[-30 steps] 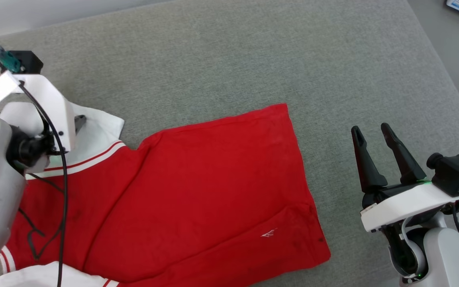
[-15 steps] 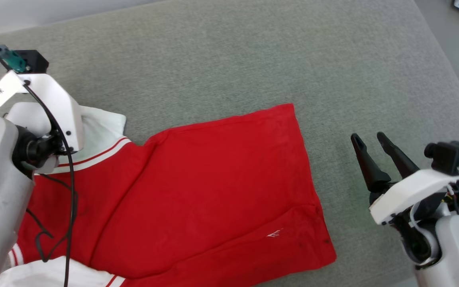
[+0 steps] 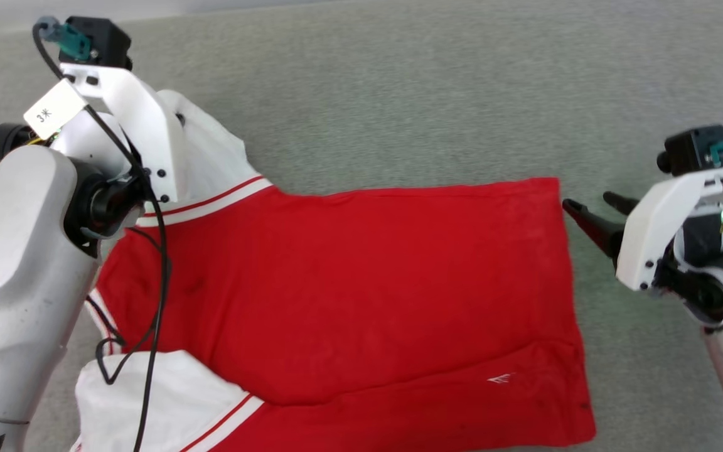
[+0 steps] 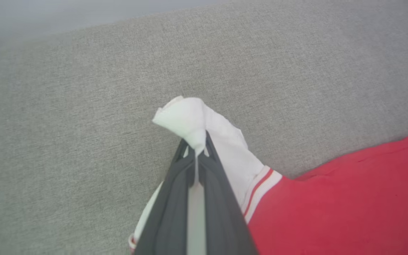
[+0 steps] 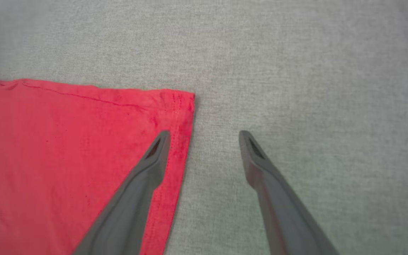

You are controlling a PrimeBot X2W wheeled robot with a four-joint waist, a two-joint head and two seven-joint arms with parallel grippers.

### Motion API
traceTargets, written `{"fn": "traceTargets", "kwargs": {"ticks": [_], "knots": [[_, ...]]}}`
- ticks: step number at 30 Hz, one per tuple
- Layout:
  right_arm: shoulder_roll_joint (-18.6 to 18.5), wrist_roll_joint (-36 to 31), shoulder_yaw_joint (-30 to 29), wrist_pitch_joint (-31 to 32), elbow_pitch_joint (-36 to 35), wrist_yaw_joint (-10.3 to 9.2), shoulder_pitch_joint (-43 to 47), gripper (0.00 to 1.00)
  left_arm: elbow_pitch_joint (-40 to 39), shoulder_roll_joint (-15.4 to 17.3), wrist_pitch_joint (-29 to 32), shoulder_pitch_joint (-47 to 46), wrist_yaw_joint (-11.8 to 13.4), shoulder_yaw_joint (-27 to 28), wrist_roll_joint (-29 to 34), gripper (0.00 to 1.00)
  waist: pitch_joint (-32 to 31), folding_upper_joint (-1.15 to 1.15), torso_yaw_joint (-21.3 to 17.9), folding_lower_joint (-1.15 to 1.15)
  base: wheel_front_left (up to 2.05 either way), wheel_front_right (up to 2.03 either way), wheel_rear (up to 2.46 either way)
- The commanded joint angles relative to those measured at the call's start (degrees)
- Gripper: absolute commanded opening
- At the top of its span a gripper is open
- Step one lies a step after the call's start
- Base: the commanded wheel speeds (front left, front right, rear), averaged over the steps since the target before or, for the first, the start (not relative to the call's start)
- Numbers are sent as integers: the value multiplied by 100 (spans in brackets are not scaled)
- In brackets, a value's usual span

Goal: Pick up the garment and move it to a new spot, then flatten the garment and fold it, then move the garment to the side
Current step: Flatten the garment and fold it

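on the grey fabric surface point(image 3: 399, 94) the garment point(image 3: 368, 282) lies soft and limp. the left fingers point(image 4: 170, 198) pinch its white sleeve point(image 4: 190, 117); the right fingers point(image 5: 278, 198) gape by the hem corner point(image 5: 184, 97) (likely the next hold).

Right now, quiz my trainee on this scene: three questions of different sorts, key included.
1. True or false: the left tool is shut on the white sleeve of the garment.
2. The right tool is: A) open, beside the red hem; B) shut on the hem; C) shut on a sleeve.
3. Fill in: the garment lies on a ___ fabric surface.
Key: 1 true; 2 A; 3 grey.
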Motion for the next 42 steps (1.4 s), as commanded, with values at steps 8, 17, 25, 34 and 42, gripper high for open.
{"fn": "traceTargets", "kwargs": {"ticks": [8, 17, 25, 34, 42], "knots": [[-166, 158, 551, 492, 732, -5, -793, 100, -252, -160, -231, -173, -49, -94, 110, 0, 360, 0, 500, 0, 0, 0, 0], [-91, 600, 1277, 1243, 1413, 5, -690, 0, -172, -222, -455, -98, -126, -78, 52, 0, 436, 0, 588, 0, 0, 0, 0], [-511, 710, 876, 459, 1062, -7, -1139, 0, -32, -168, -794, 131, -170, 75, -74, 0, 147, 0, 573, 0, 0, 0, 0], [-525, 562, 506, -57, 557, -7, -370, 0, -256, -25, -1358, 956, -234, 369, -397, 0, -495, 0, 622, 0, 0, 0, 0], [-273, 474, 252, -145, 224, -7, 852, 0, -779, 190, -1977, 2467, 26, 612, -596, 0, -1047, 0, 664, 0, 0, 0, 0]]}}
